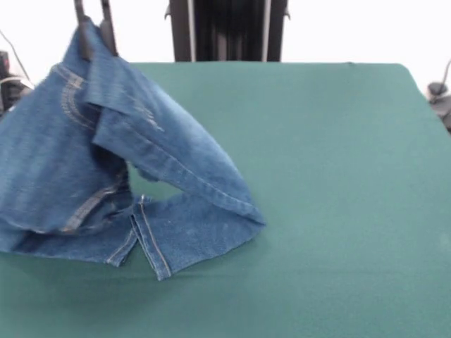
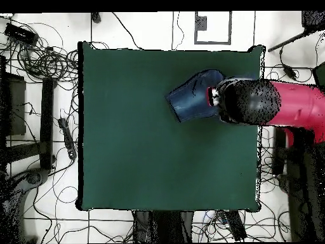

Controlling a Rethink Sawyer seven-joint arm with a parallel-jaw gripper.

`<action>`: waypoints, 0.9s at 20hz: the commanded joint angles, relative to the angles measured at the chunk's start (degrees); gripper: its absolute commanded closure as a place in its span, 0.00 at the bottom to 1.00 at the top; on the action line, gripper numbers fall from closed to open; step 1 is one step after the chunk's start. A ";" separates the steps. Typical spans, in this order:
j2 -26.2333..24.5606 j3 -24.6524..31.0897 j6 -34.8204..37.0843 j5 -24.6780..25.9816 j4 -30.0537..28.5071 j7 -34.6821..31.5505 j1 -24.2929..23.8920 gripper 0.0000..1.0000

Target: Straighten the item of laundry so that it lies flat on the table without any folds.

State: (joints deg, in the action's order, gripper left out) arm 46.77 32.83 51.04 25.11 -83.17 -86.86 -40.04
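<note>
Jeans (image 1: 106, 183) hang bunched from the gripper (image 1: 95, 32), which is clamped on the waistband; hems drag on the table (image 1: 317, 176) near its edge. Risk: released here, denim likely drops in a heap or slides off the side. Green felt is bare elsewhere. Beyond: cables (image 2: 38, 57) tangled across white tiled floor.

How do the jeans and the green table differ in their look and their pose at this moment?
The jeans are faded blue denim; the table is plain dark green. The jeans hang raised and folded from the pincer, with only their lower part resting down; the table lies flat. The jeans cover a small area near one side; the table is much larger.
</note>
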 commanded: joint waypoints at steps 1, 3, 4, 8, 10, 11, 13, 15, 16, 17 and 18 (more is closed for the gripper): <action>2.40 -8.59 -12.31 -4.73 -17.01 -28.34 6.86 1.00; 2.11 -10.49 -15.56 -5.64 -18.51 -30.56 8.33 1.00; 1.92 -11.43 -17.18 -6.14 -19.24 -31.54 9.06 1.00; 0.43 -14.49 -24.18 -7.76 -22.20 -35.25 11.50 1.00; -0.50 -15.99 -27.74 -8.50 -23.56 -36.96 12.83 1.00; -0.90 -16.71 -29.38 -8.91 -24.27 -37.86 13.53 1.00; -1.50 -18.24 -32.19 -9.75 -25.73 -39.69 15.01 1.00; -1.88 -19.97 -34.95 -10.59 -27.21 -41.44 16.70 1.00; -2.02 -20.96 -36.46 -10.98 -27.98 -42.26 17.66 1.00; -2.07 -21.65 -37.77 -11.40 -28.85 -42.76 18.27 1.00; -2.10 -22.19 -39.06 -11.74 -29.83 -43.11 18.82 1.00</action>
State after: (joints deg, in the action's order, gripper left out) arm 47.24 14.29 18.71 17.59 -102.04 -110.51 -25.69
